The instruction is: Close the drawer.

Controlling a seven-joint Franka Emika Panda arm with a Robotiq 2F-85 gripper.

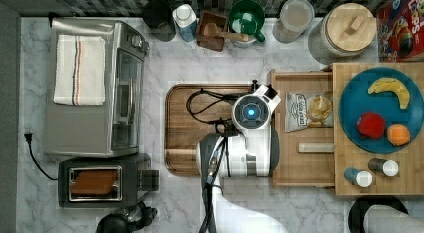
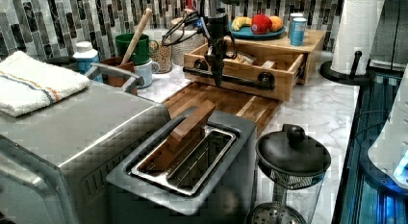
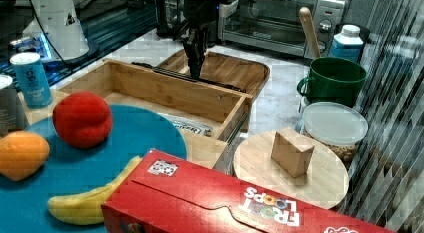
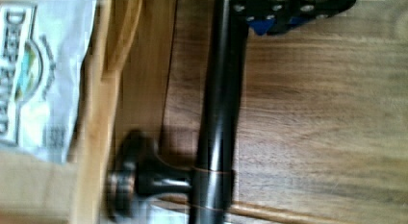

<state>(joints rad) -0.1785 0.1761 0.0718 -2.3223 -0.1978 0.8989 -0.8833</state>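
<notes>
Fingers [image 2: 217,74] at dark bar handle [image 2: 235,80], drawer [image 2: 250,65] — pale wood, pulled open

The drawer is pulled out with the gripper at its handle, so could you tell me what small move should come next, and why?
Probably push the handle toward the cabinet. The drawer stands pulled out, chip bag lying flat inside, and the gripper sits at the bar.

My arm reaches out with the wrist pointing straight down, gripper [image 2: 215,72] hanging vertical, fingertips at the bottom.
</notes>
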